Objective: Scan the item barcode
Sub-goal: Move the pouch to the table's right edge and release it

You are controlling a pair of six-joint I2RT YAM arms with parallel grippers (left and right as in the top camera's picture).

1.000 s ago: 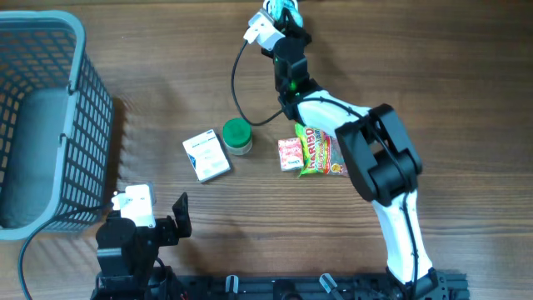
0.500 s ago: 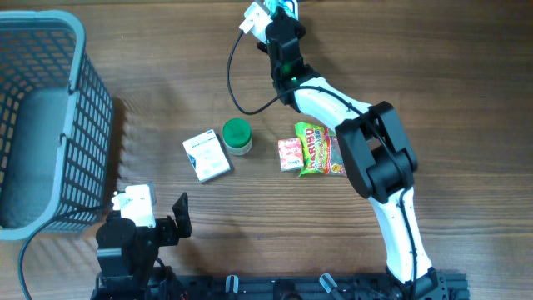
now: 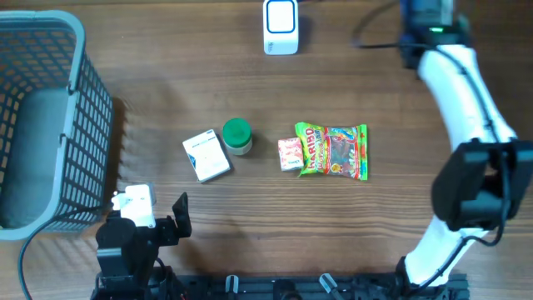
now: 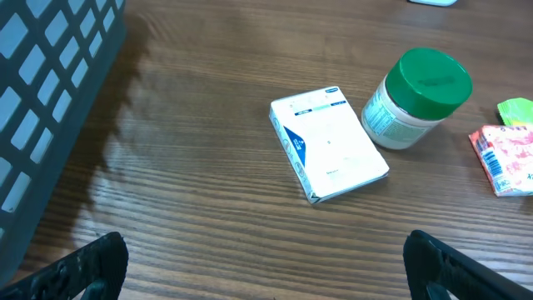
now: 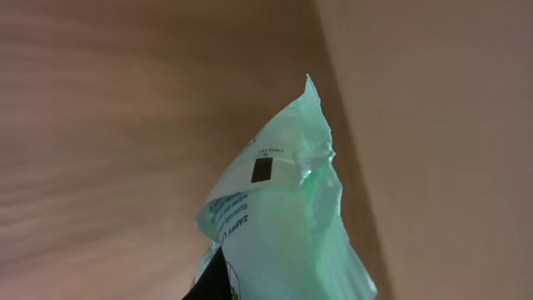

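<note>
The right gripper (image 3: 425,8) sits at the top edge of the overhead frame, upper right and partly cut off. Its jaws are nearly closed on a pale green packet (image 5: 283,242). In the right wrist view the packet fills the lower middle, its crimped top edge pointing up and a small black square printed near it. The white scanner (image 3: 281,27) stands at the top centre, well apart from that gripper, with bare wood of the table (image 3: 358,92) between them. The right arm (image 3: 466,83) runs down the right side of the frame. A grey basket (image 3: 79,100) takes the upper left corner and left edge. In the middle lie a white box (image 3: 206,157), a green-lidded jar (image 3: 237,136) just beside its upper right corner, a pink packet (image 3: 290,154), and a Haribo gummy bag (image 3: 333,152) touching the pink packet's right side. Open wood separates the basket wall from the box, and the bag's right edge from the arm. The left gripper (image 4: 265,250) hangs at the lower left with its jaws spread wide and nothing between them.
</note>
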